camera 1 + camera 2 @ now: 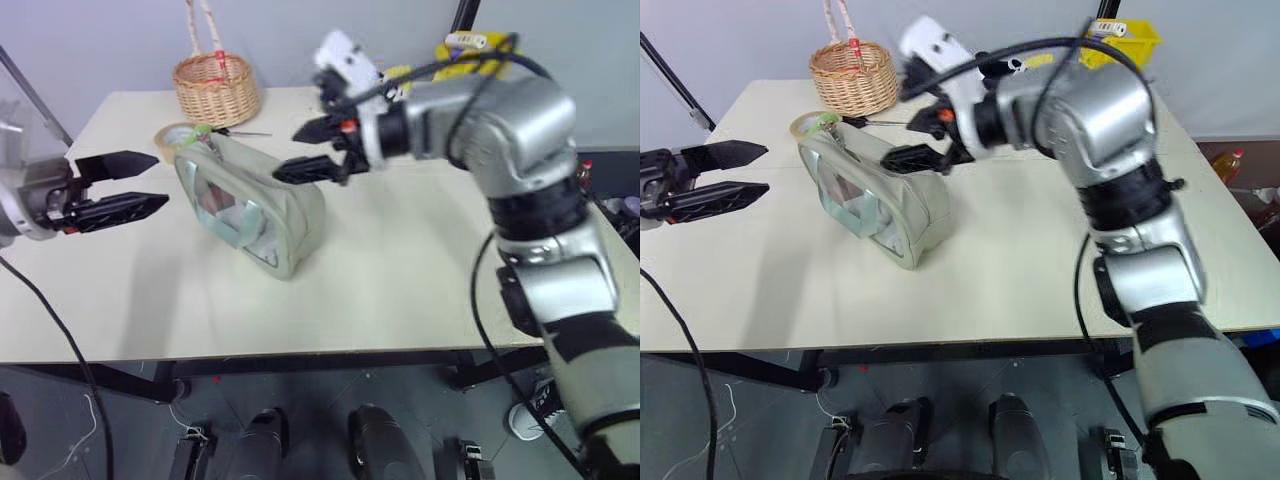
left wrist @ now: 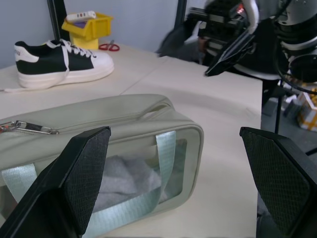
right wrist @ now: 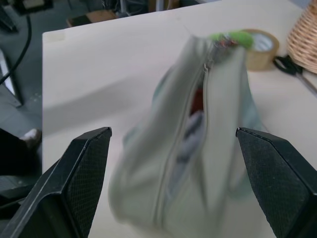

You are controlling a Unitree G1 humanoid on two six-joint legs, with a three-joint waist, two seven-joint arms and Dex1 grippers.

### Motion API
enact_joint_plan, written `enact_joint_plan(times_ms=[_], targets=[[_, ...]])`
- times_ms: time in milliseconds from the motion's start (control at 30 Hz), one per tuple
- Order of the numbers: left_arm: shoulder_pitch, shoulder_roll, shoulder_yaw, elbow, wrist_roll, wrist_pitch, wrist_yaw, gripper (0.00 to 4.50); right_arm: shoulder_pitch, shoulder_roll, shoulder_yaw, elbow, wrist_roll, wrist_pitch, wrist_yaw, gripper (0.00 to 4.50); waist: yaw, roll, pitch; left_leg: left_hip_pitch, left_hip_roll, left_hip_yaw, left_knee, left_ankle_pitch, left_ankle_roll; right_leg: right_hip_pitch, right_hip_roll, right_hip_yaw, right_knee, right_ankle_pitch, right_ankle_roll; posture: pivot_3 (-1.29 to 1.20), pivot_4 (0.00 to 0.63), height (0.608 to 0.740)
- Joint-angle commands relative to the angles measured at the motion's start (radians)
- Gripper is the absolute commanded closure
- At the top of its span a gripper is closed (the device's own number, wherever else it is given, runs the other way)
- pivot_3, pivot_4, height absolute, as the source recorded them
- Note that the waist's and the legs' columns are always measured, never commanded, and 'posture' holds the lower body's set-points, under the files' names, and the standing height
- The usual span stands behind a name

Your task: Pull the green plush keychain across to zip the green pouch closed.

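Observation:
The green pouch (image 1: 262, 212) stands on the table with its clear window facing my left side. Its top zipper (image 3: 190, 106) gapes in the middle. The green plush keychain (image 3: 230, 38) sits at the pouch's far end, next to the tape roll. My right gripper (image 1: 290, 153) hovers open just over the near part of the pouch's top edge, touching nothing. My left gripper (image 1: 160, 180) is open and empty, held level to the left of the pouch and apart from it. The left wrist view shows the pouch's window side (image 2: 114, 148) between its fingers.
A tan tape roll (image 1: 174, 138) lies beside the pouch's far end. A wicker basket (image 1: 216, 86) stands behind it, with scissors (image 3: 286, 63) close by. A black and white shoe (image 2: 59, 62) and a yellow bin (image 2: 86, 24) sit at the table's far right.

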Motion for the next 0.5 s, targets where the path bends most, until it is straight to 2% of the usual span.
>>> enact_joint_plan(times_ms=[33, 167, 300, 400, 500], targets=[[0.013, 0.025, 0.056, -0.023, -0.025, 0.003, -0.002, 0.03, -0.089, 0.114, 0.026, 0.173, -0.079, -0.04, -0.037, 0.32, -0.002, 0.0, 0.0, 0.0, 0.0, 0.0, 0.0, 0.0, 0.0, 0.0, 0.0, 0.0, 0.0, 0.0, 0.0, 0.0, 0.15, 0.695], [0.044, 0.032, 0.08, -0.04, -0.027, 0.002, 0.001, 0.03, -0.163, 0.254, 0.034, 0.382, -0.155, -0.114, -0.042, 0.32, -0.004, 0.0, 0.0, 0.0, -0.001, 0.0, 0.001, 0.0, 0.0, -0.001, 0.0, 0.0, 0.001, 0.0, 0.0, 0.0, 0.15, 0.695], [0.07, 0.032, 0.097, -0.055, -0.033, 0.001, 0.009, 0.03, -0.213, 0.341, 0.03, 0.53, -0.215, -0.201, -0.032, 0.32, -0.003, 0.0, 0.0, 0.0, -0.001, 0.0, 0.001, 0.0, 0.0, -0.001, 0.001, 0.0, 0.002, 0.0, 0.0, 0.0, 0.15, 0.695], [0.085, 0.031, 0.104, -0.067, -0.035, 0.001, 0.014, 0.0, -0.24, 0.375, 0.021, 0.604, -0.248, -0.241, -0.017, 1.14, -0.004, 0.0, 0.0, 0.0, -0.001, 0.0, 0.001, 0.0, -0.001, -0.001, 0.001, 0.0, 0.002, 0.0, 0.0, 0.0, 0.15, 0.695], [0.095, 0.031, 0.108, -0.072, -0.033, -0.002, 0.016, 0.0, -0.254, 0.395, 0.022, 0.641, -0.275, -0.26, 0.019, 2.66, -0.003, 0.0, 0.0, 0.0, -0.001, 0.0, 0.0, 0.0, -0.001, -0.002, 0.001, 0.0, 0.002, 0.0, 0.0, 0.0, 0.15, 0.695]])
